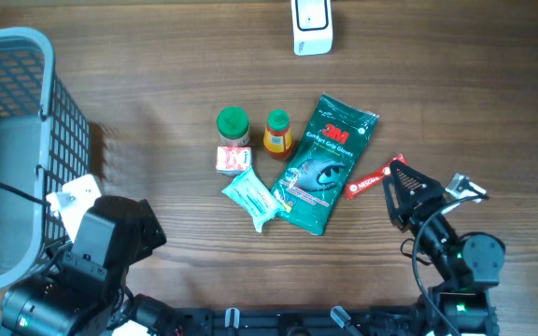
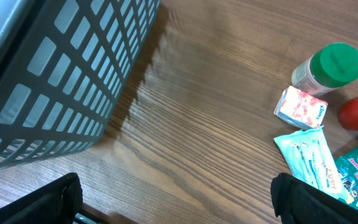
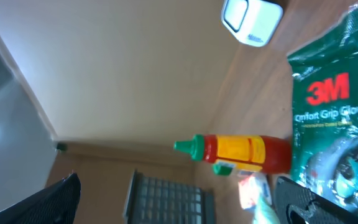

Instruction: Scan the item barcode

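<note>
A white barcode scanner (image 1: 312,26) stands at the far edge of the table and also shows in the right wrist view as the scanner (image 3: 250,20). Mid-table lie the items: a green 3M gloves bag (image 1: 323,163), a green-lidded jar (image 1: 233,124), a red and yellow sauce bottle (image 1: 277,132), a small pink box (image 1: 233,160), a tissue pack (image 1: 252,198) and a red coffee stick (image 1: 374,179). My right gripper (image 1: 392,194) is open just right of the coffee stick, holding nothing. My left gripper (image 1: 124,217) is open at the near left, apart from the items.
A grey mesh basket (image 1: 7,140) fills the left edge, close to my left arm, and looms as the basket (image 2: 55,74) in the left wrist view. Bare wood lies between the basket and the items, and between the items and the scanner.
</note>
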You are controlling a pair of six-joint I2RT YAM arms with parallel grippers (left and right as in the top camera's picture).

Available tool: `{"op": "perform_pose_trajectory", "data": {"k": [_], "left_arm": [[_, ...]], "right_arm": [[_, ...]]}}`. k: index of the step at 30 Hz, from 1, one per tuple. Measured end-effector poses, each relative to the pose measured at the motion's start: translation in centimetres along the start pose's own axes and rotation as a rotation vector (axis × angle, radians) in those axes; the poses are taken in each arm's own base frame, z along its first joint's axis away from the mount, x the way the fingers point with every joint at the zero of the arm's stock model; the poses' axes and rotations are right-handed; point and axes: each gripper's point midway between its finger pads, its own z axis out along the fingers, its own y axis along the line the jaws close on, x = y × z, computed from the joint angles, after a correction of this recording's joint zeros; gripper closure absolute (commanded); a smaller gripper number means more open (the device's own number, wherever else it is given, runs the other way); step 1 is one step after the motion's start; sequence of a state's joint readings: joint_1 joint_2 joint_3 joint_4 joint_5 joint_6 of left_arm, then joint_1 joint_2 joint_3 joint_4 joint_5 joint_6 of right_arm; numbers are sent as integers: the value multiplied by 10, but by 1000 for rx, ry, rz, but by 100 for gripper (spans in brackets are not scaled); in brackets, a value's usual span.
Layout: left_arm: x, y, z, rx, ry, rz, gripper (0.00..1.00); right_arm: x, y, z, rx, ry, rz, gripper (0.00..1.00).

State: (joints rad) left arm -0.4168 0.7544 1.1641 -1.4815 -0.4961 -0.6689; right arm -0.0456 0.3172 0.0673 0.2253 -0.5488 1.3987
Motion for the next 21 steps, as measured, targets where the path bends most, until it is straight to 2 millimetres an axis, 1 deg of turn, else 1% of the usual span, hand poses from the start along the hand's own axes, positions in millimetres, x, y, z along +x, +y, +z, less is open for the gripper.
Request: {"op": "perform_pose_trajectory", "data": {"k": [3, 6, 9, 11, 13, 18, 21], "left_arm": [[0, 0, 0, 0, 0, 0, 0], [0, 0, 0, 0, 0, 0, 0], [0, 0, 0, 0, 1, 0, 0], [0, 0, 0, 0, 1, 1, 0], [0, 0, 0, 0, 1, 0, 0], [0, 0, 0, 0, 0, -3, 0], [0, 0, 0, 0, 1, -3, 0]], "right_arm": [[2, 4, 0, 74, 28, -8, 1], [3, 1, -1, 191, 59, 21, 1], [-1, 3, 6, 279, 88, 56, 0], [-5, 6, 18, 314, 119, 81, 1], [-8, 9, 36, 345, 180, 101, 1], [-8, 0, 78, 394, 373, 147, 0], [-4, -5, 104, 350, 527, 175, 0]]}}
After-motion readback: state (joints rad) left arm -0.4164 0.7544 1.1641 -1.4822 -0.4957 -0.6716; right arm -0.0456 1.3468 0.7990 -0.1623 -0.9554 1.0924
